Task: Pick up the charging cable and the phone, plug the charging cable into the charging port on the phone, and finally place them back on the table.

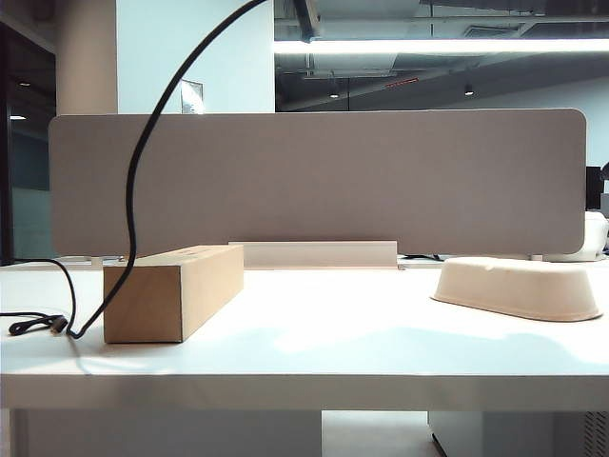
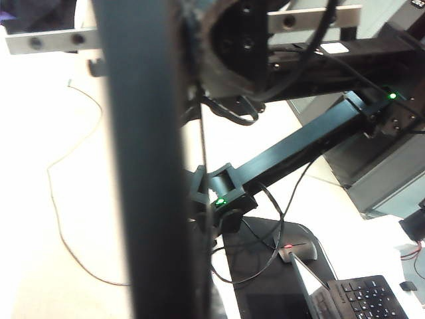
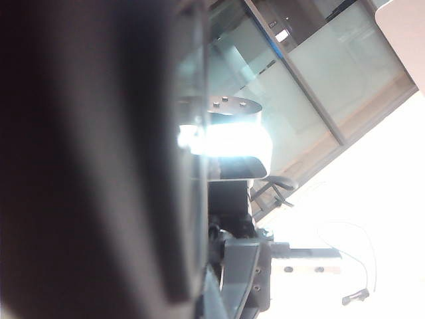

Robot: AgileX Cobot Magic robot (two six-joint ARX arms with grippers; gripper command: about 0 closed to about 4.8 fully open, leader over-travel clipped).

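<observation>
We judge the long thin black charging cable (image 1: 131, 190), climbing to upper centre, is lifted for plugging. The left gripper (image 2: 154, 199) and right gripper (image 3: 99, 173) are closed, close before their wrist cameras; we cannot tell what they hold.

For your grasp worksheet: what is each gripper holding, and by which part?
Cannot be told: both grippers, shut, are outside the exterior view; the charging cable rises past its top edge.

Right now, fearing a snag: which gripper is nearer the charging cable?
Left, likely: the charging cable runs close by the left gripper's camera; the right gripper's camera sees it far off on the table.
</observation>
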